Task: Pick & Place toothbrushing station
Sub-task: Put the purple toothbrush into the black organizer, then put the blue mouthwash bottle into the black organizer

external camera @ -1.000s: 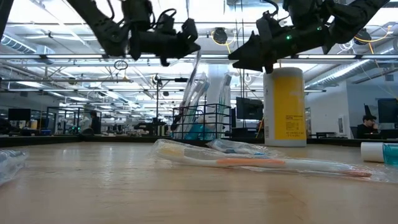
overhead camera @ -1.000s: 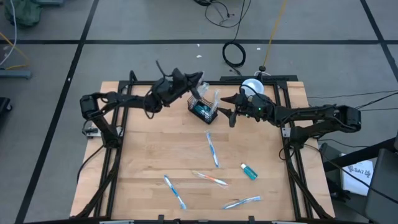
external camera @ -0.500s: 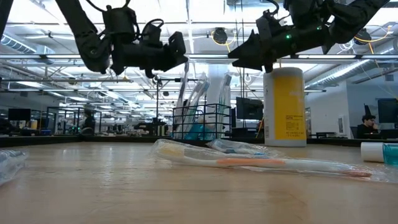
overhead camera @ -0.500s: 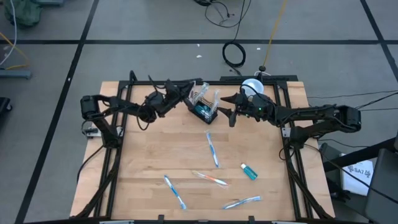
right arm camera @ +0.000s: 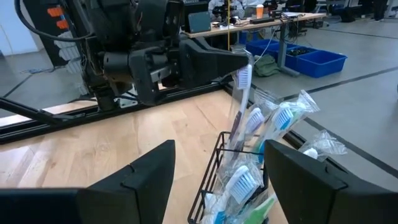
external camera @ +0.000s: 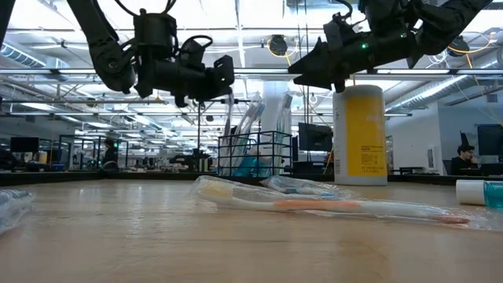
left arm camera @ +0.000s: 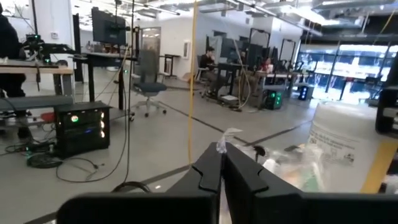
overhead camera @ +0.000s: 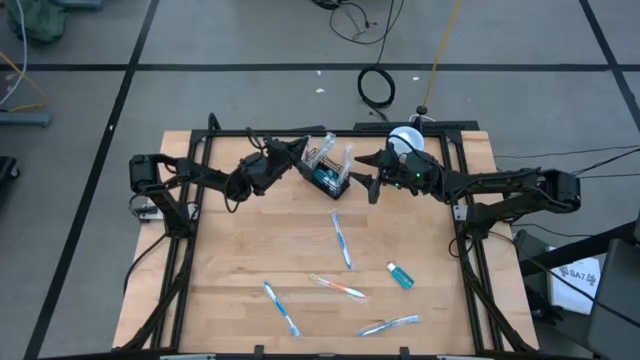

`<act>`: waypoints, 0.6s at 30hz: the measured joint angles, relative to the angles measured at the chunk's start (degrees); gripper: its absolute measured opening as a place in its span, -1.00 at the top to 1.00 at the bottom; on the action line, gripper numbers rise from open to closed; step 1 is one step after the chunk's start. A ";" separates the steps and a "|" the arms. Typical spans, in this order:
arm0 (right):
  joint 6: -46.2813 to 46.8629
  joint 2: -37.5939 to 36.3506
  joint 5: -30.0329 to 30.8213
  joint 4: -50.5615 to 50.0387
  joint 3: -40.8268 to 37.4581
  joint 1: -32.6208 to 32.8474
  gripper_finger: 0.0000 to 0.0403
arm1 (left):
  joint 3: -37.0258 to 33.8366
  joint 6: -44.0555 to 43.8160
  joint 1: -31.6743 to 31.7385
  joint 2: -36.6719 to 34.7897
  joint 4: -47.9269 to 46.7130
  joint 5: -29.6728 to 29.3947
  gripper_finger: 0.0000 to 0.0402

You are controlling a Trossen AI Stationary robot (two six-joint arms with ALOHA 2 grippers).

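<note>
The toothbrushing station, a small black wire basket (overhead camera: 328, 180) (right arm camera: 211, 186), stands at the table's far middle with several wrapped toothbrushes upright in it. My left gripper (overhead camera: 297, 152) (right arm camera: 240, 61) hovers above the basket's left side, shut on one more wrapped toothbrush (right arm camera: 238, 106) that reaches down into the basket. My right gripper (overhead camera: 365, 172) (right arm camera: 217, 155) waits just right of the basket, level, open, with nothing between its fingers. My left gripper pinches the wrapped toothbrush's top end (right arm camera: 244, 74), at the brush head, between its two fingers. The fingers come level from the table's left and lie across the brush. The wrapper's tip (left arm camera: 222, 142) sticks up past them. The brush stands almost upright, its lower end inside the basket.
A tall yellow cup with a white lid (external camera: 359, 134) (overhead camera: 405, 140) stands right of the basket, behind my right arm. Several wrapped toothbrushes (overhead camera: 342, 240) (overhead camera: 338, 287) (overhead camera: 281, 307) and a small teal tube (overhead camera: 401, 275) lie on the near half of the wooden table.
My left gripper has sunk and drawn back toward the table's left, still shut on the toothbrush. The brush, slanted a second ago, now stands nearly upright and reaches lower into the basket.
</note>
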 joint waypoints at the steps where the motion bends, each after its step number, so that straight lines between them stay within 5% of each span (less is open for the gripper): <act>1: 0.00 0.00 0.00 0.00 0.00 0.00 -0.18 | 0.00 0.19 0.00 0.00 -0.09 0.00 0.94; 18: 0.85 0.00 -0.05 -4.98 -0.02 0.07 -0.18 | -0.17 0.12 -0.30 -0.71 -9.80 -0.08 0.52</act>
